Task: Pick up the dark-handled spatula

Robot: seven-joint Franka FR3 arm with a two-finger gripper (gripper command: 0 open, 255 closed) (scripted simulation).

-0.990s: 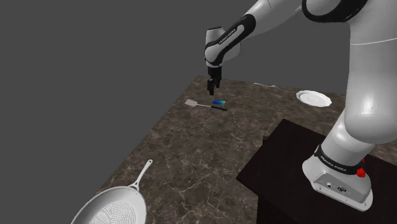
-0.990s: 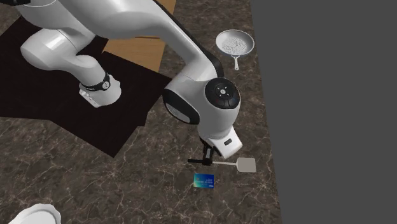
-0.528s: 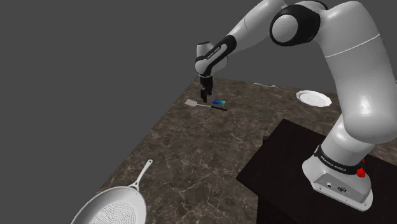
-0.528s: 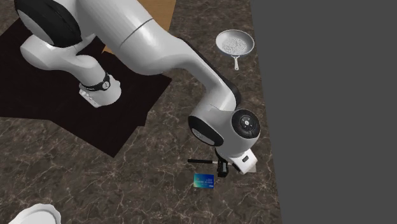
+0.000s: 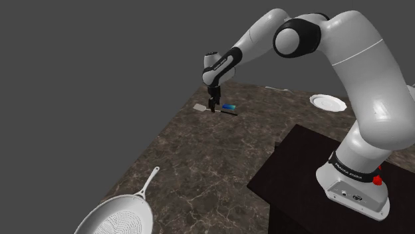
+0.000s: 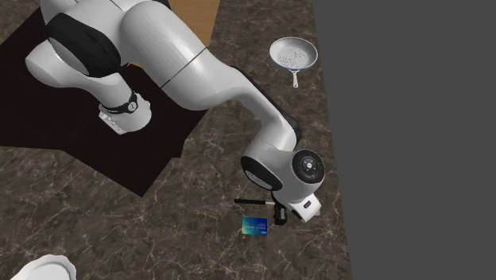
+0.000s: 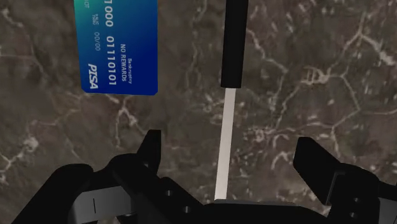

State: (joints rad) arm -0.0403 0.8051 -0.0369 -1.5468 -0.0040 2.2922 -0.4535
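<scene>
Wrist view: gripper (image 7: 230, 143) wide open astride spatula (image 7: 233, 51) thin shank, short of dark handle; could pivot or slip on closing. Card (image 7: 118, 44) at 11 o'clock from gripper.

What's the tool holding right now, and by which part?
Nothing. The tool is open, straddling the pale shank of the spatula without touching it.

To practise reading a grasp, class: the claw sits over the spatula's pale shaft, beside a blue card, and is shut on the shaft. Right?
Not quite. The claw is open, not shut: the wrist view shows its fingers apart on either side of the spatula, not touching it. The rest holds: pale shaft below, blue card beside.
</scene>
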